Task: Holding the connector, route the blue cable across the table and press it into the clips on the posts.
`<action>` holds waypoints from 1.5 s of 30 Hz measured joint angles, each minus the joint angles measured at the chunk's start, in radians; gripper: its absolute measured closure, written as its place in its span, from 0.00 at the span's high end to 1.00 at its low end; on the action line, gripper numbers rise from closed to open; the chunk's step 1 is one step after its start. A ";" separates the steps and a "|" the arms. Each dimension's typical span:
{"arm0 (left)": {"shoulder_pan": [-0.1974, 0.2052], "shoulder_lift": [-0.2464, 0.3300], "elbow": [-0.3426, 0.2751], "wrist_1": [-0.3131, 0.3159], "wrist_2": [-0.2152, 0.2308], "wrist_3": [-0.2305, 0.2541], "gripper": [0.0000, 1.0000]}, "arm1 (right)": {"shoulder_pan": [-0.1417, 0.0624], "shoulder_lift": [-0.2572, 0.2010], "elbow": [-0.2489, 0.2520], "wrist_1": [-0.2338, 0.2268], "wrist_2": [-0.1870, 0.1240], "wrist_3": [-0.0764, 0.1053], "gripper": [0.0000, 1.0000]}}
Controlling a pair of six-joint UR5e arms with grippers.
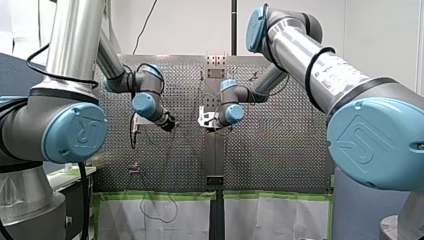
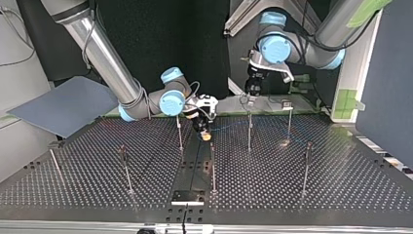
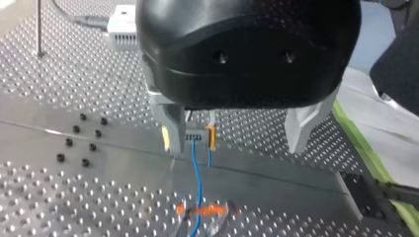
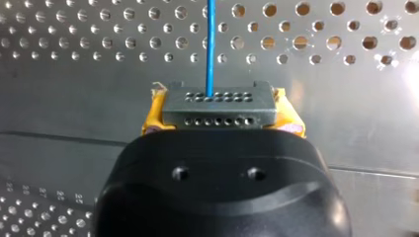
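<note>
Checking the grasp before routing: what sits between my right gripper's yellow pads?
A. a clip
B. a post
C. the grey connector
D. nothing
C: in the right wrist view the right gripper's pads clamp the connector, the blue cable leaving it.

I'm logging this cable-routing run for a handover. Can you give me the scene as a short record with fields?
right gripper: shut on the grey connector, yellow pads on either side of it
blue cable: leaves the connector and runs ahead over the perforated table
left gripper: open, metal fingers wide apart, gripping nothing
posts: several, upright on the table
cable seated on posts: cannot tell
</note>
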 joint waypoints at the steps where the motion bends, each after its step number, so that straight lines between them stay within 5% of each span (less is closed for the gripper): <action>1: -0.010 -0.008 0.004 0.010 -0.006 -0.006 1.00 | 0.000 -0.001 0.000 0.000 0.000 -0.003 0.00; 20: -0.169 -0.166 0.122 0.107 -0.145 -0.102 1.00 | -0.003 -0.009 0.000 0.005 -0.007 -0.011 0.00; 33: -0.139 -0.193 0.193 0.091 -0.202 -0.121 1.00 | -0.005 -0.009 0.000 0.009 -0.008 -0.011 0.00; 45: -0.115 -0.194 0.212 0.082 -0.137 -0.122 1.00 | -0.008 -0.009 0.000 0.008 -0.008 -0.011 0.00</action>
